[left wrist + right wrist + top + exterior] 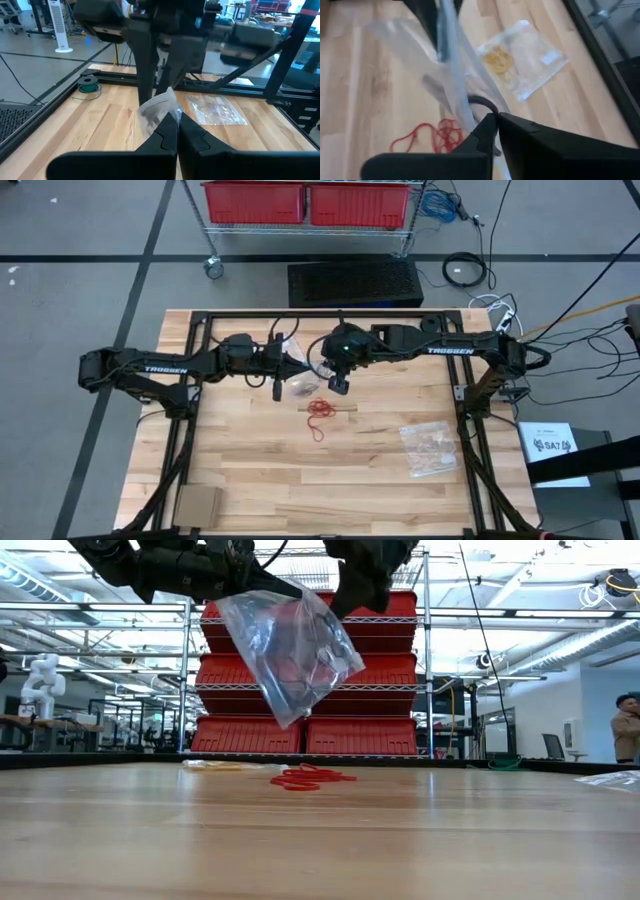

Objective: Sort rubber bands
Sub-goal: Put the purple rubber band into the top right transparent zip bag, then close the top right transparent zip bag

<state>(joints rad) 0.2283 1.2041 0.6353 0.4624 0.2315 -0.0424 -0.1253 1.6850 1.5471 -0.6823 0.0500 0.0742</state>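
Observation:
A clear plastic bag point(295, 650) hangs above the table between my two grippers, with a few dark loops point(335, 660) showing inside it. My left gripper point(177, 125) is shut on one upper edge of the bag and my right gripper point(496, 122) is shut on the other. Both are near the table's middle, toward its far side, in the high view point(300, 375). A small heap of red rubber bands point(320, 412) lies on the wood just nearer than the bag. It also shows in the low view point(305, 778) and the right wrist view point(432, 137). My left gripper pinches the bag's upper edge point(167, 105) between its two shut fingers, coming roughly level from the table's left. The bag hangs below, clear of the table. My right gripper pinches the bag's opposite upper edge point(470, 112) between its two shut fingers, slanting down from the table's right. The film runs away from the fingers in a stretched fold, and the bag hangs clear of the table.
A second clear bag point(430, 448) holding yellowish-tan bands point(497, 59) lies flat on the table beyond the red bands, to their left. A brown cardboard piece point(197, 505) lies at the near left corner. The black frame rails point(190, 430) run along the table's sides. Red bins point(360, 730) stand beyond the far edge.

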